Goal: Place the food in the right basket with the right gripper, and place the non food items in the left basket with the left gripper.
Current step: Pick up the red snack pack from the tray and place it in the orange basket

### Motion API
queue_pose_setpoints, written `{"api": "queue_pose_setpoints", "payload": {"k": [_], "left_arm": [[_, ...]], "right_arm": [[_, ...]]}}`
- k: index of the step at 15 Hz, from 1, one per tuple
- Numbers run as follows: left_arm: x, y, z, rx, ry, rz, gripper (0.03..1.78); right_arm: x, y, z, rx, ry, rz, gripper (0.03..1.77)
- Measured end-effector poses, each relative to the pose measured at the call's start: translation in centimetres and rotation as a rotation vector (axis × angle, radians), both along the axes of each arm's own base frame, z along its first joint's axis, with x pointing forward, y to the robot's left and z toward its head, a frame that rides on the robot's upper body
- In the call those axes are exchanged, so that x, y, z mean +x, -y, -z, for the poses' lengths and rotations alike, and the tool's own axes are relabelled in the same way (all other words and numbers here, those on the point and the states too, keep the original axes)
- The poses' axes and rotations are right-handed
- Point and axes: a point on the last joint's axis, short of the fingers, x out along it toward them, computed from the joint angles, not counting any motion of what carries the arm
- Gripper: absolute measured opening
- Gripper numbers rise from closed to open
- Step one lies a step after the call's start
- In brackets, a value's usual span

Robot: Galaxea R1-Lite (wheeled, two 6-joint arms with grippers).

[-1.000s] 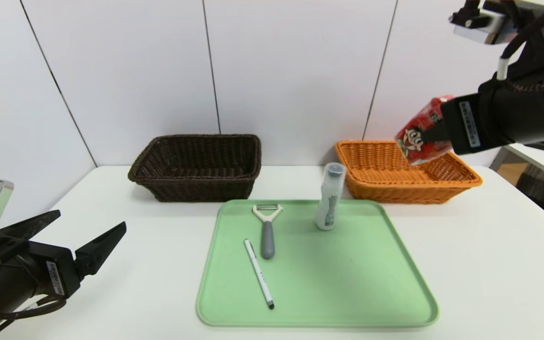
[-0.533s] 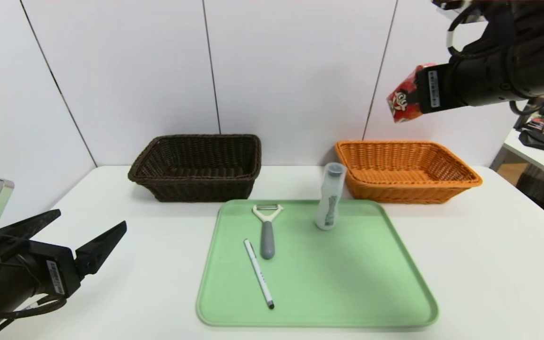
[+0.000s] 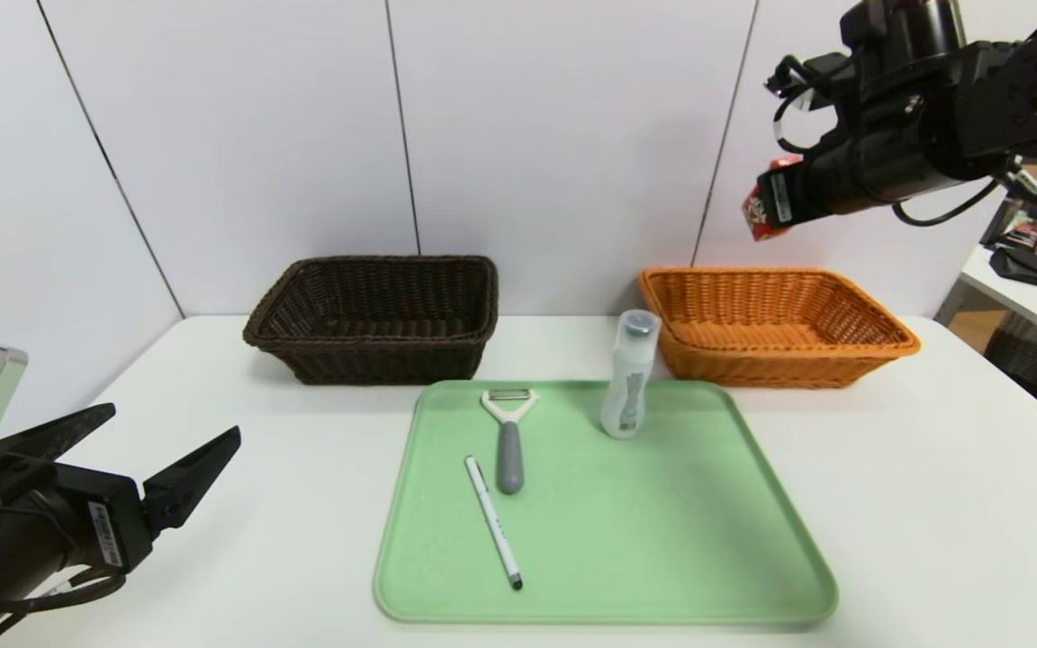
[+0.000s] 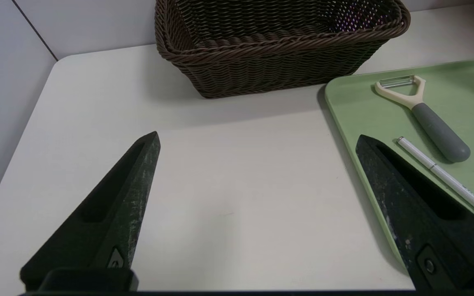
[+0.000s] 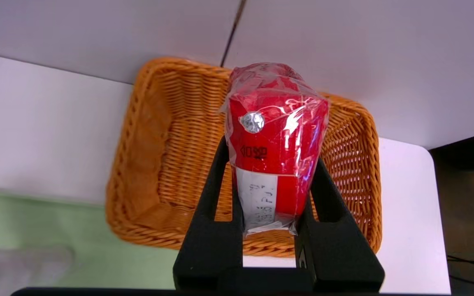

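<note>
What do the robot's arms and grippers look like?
Both arms are black, with loose dark cables and a pale barcode label by each gripper. The left gripper has tapering, wedge-shaped black fingers, scuffed along their inner faces; a silvery box sits above it. The right gripper is black too, its arm made of thick rounded sections.

Red carton (image 5: pixel 276 131), orange woven basket (image 3: pixel 775 360), dark brown woven basket (image 3: pixel 374 360), green tray (image 3: pixel 662 540).

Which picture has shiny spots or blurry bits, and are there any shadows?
Right wrist view: bright glare on the red package's wrapper; the bottle is blurry. Left wrist view: soft shadow beside the tray. Head view: faint shadow under the dark basket.
</note>
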Motion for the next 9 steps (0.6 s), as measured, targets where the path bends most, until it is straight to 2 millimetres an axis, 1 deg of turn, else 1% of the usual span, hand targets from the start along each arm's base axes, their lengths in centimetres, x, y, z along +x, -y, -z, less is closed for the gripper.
{"api": "queue_pose_setpoints", "payload": {"k": [4,9], "left_arm": [[0.0,0.0,0.1,0.001,-0.004,0.000,1.69],[-0.1,0.0,0.2,0.004,-0.008,-0.001,1.69]], "right_arm": [[3.0,1.6,3.5,-0.008,-0.096,0.054,0.35],[4.5,2.3,6.7,0.102,-0.217,0.088,0.35]]}}
